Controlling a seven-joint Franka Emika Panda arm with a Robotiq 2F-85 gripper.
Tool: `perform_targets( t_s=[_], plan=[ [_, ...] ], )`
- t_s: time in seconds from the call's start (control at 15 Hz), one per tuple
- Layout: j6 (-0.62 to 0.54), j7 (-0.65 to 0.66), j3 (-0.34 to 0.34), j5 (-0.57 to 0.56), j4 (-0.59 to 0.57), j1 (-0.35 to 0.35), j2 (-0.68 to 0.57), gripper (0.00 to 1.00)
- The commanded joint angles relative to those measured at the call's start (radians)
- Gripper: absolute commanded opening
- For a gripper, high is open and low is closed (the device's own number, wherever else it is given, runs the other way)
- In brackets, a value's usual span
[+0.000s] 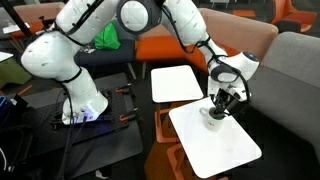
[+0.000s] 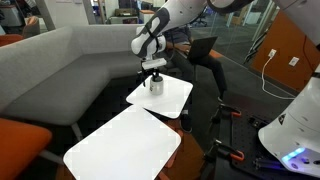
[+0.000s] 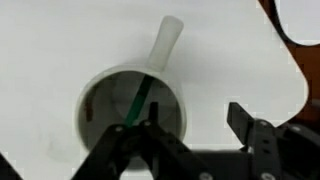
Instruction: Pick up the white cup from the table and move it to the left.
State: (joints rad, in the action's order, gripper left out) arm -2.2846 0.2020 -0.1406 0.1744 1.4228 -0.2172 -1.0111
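Note:
The white cup (image 3: 130, 105) stands upright on the white table (image 3: 60, 40), with its handle (image 3: 165, 40) pointing away and a green streak in its dark inside. My gripper (image 3: 195, 122) is open right above it. One finger is over the cup's inside and the other is outside its right wall. In both exterior views the gripper (image 1: 218, 102) (image 2: 154, 71) points straight down onto the cup (image 1: 214, 115) (image 2: 155, 86). The cup sits near the far edge of its table (image 1: 230, 150) (image 2: 178, 98).
A second white square tabletop (image 1: 176, 82) (image 2: 125, 148) stands close beside the cup's table. A grey sofa (image 2: 60, 60) and an orange seat (image 1: 170, 47) lie behind. My base (image 1: 85, 105) stands on a black stand among cables.

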Motion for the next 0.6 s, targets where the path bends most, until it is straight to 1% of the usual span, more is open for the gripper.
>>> perform_targets(
  t_s=[0.0,0.27,0.33,0.4,0.53],
  plan=[
    [0.010,0.008,-0.008,-0.020,-0.071,0.007,-0.045,0.44],
    [0.025,0.016,-0.012,-0.032,-0.125,0.007,-0.083,0.15],
    [0.029,0.016,-0.013,-0.032,-0.133,0.006,-0.089,0.06],
    [0.033,0.016,-0.013,-0.031,-0.140,0.004,-0.093,0.01],
    [0.038,0.011,-0.009,-0.025,-0.139,-0.001,-0.088,0.00]
  ],
)
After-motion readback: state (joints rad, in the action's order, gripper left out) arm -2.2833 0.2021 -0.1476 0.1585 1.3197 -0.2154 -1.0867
